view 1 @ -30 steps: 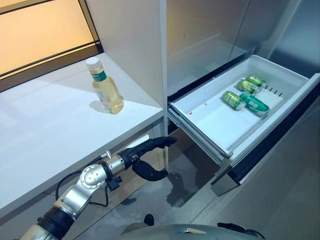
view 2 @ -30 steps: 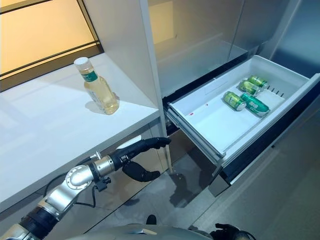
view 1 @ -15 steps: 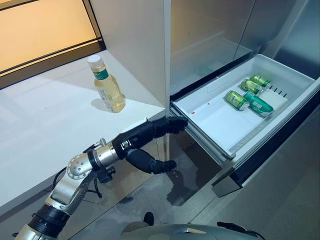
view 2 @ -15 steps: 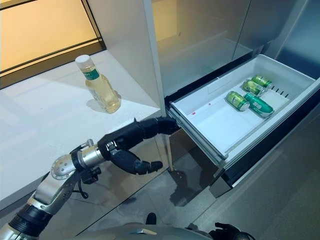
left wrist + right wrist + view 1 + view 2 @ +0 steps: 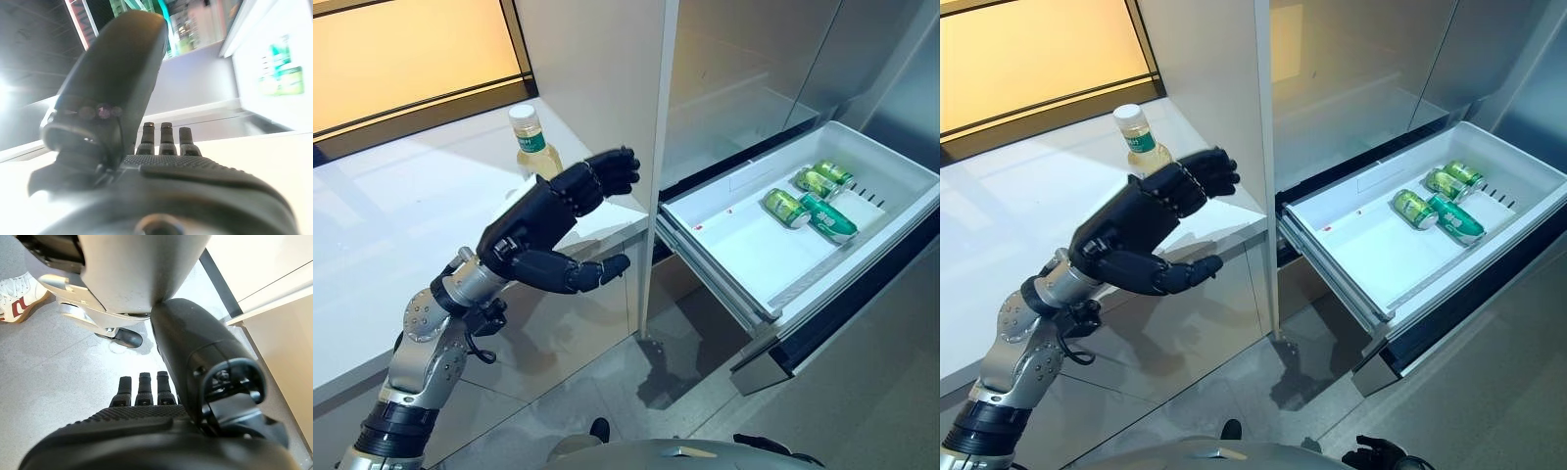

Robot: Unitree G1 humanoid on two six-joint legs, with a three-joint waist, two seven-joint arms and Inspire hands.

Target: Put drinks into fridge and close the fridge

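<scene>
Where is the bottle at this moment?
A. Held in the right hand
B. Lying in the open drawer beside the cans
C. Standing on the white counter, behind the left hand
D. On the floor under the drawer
C: the bottle stands upright on the counter, partly hidden by the open left hand; the drawer holds only the cans.

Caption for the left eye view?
Open left hand raised before the bottle on the counter; four cans in the open drawer.
</scene>
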